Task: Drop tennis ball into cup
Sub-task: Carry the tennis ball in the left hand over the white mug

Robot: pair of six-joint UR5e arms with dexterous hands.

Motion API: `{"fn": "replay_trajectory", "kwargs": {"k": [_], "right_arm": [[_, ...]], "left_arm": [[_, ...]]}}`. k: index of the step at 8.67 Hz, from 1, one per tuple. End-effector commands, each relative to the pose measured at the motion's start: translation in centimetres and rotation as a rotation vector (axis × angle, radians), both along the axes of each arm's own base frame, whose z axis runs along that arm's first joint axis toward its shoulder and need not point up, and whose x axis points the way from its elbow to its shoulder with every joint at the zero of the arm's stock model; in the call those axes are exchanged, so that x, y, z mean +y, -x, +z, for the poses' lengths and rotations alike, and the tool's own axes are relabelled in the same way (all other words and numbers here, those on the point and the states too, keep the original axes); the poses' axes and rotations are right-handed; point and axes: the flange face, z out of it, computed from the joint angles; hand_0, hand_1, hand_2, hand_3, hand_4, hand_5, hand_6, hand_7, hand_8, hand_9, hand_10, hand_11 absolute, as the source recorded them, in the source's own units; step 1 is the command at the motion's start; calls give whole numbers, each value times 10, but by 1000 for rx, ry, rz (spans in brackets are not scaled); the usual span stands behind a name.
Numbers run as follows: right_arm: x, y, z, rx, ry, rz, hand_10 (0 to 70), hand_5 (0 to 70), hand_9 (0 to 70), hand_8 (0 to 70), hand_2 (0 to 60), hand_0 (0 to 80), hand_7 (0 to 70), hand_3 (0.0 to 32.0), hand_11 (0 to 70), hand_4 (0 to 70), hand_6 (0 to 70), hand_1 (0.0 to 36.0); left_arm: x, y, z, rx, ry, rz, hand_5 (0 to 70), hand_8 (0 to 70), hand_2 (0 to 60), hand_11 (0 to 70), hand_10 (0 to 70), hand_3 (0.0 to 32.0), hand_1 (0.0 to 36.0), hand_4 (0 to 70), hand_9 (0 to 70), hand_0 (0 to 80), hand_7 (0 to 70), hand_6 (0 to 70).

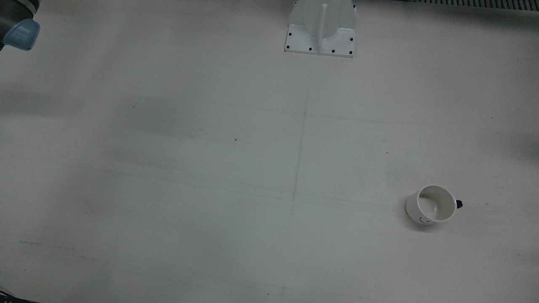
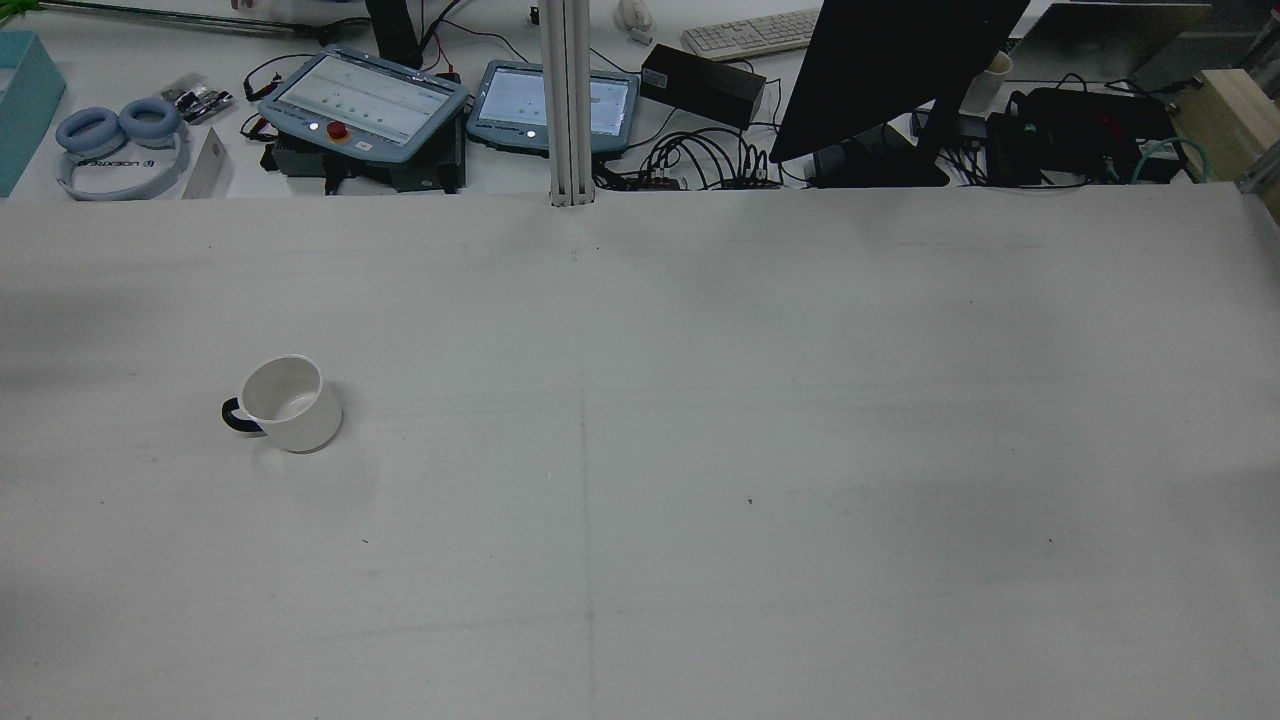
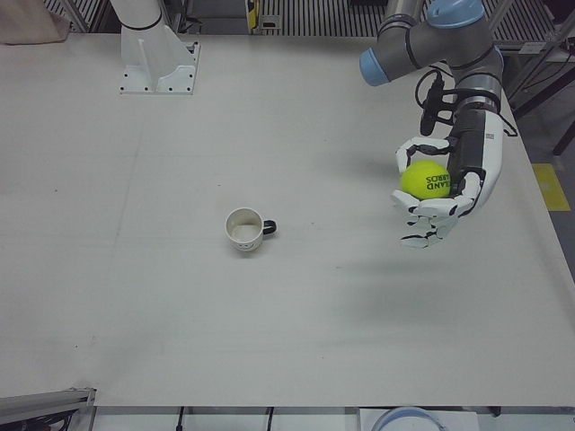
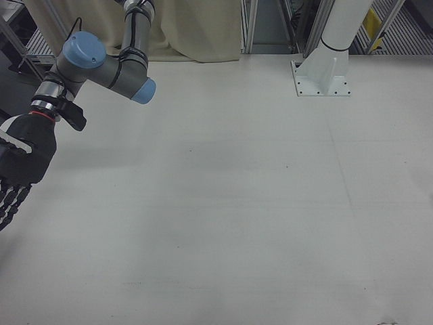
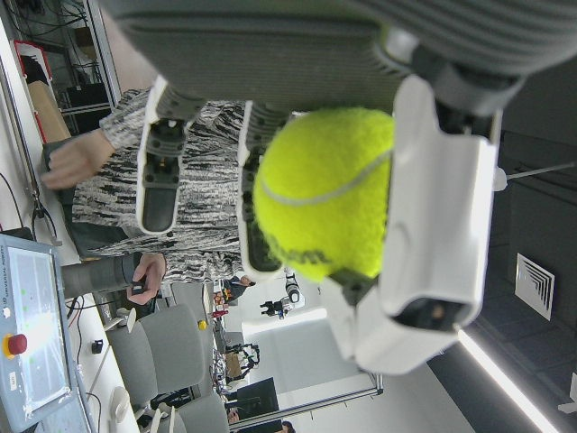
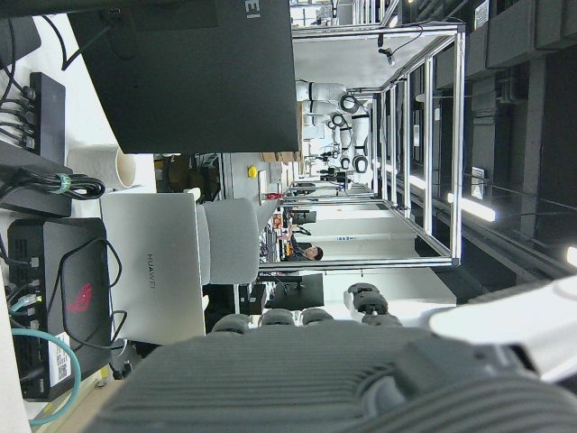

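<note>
A white cup (image 3: 243, 229) with a dark handle stands upright on the white table; it also shows in the rear view (image 2: 290, 403) and the front view (image 1: 432, 205). My left hand (image 3: 442, 193) is shut on a yellow-green tennis ball (image 3: 425, 180) and holds it in the air, well off to the side of the cup and apart from it. The ball (image 5: 326, 192) fills the left hand view between the fingers (image 5: 438, 216). My right hand (image 4: 17, 166) hangs at the table's outer edge with fingers spread, holding nothing.
An arm pedestal (image 1: 321, 28) stands at the table's back edge. Beyond the far edge in the rear view are two teach pendants (image 2: 365, 100), a monitor (image 2: 890, 70), cables and headphones (image 2: 118, 145).
</note>
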Motion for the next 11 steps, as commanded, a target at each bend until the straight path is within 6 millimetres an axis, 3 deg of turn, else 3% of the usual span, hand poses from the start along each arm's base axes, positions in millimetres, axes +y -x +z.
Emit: {"fn": "replay_trajectory", "kwargs": {"k": [1, 3, 5, 7, 9, 10, 11], "right_arm": [[0, 0, 0, 0, 0, 0, 0, 0, 0, 0, 0, 0, 0, 0, 0, 0, 0, 0], [0, 0, 0, 0, 0, 0, 0, 0, 0, 0, 0, 0, 0, 0, 0, 0, 0, 0], [0, 0, 0, 0, 0, 0, 0, 0, 0, 0, 0, 0, 0, 0, 0, 0, 0, 0], [0, 0, 0, 0, 1, 0, 0, 0, 0, 0, 0, 0, 0, 0, 0, 0, 0, 0], [0, 1, 1, 0, 2, -2, 0, 0, 0, 0, 0, 0, 0, 0, 0, 0, 0, 0], [0, 1, 1, 0, 2, -2, 0, 0, 0, 0, 0, 0, 0, 0, 0, 0, 0, 0], [0, 0, 1, 0, 2, 0, 0, 0, 0, 0, 0, 0, 0, 0, 0, 0, 0, 0]], "left_arm": [[9, -27, -5, -21, -33, 98, 342, 496, 600, 328, 202, 320, 360, 100, 431, 800, 634, 700], [20, -111, -47, -132, -131, 207, 336, 490, 600, 327, 201, 320, 360, 75, 425, 800, 620, 700], [30, -189, -50, -170, -186, 273, 332, 484, 600, 331, 203, 320, 360, 16, 417, 800, 585, 700], [45, -253, -28, -140, -148, 314, 340, 491, 600, 337, 207, 320, 360, 21, 421, 800, 586, 700], [37, -279, -17, -147, -135, 338, 324, 482, 600, 329, 201, 320, 360, 28, 423, 800, 599, 700], [29, -291, -27, -143, -139, 346, 340, 489, 600, 325, 198, 320, 360, 19, 417, 800, 577, 700], [22, -297, -34, -144, -138, 348, 309, 471, 600, 323, 197, 320, 360, 17, 420, 800, 605, 652]]}}
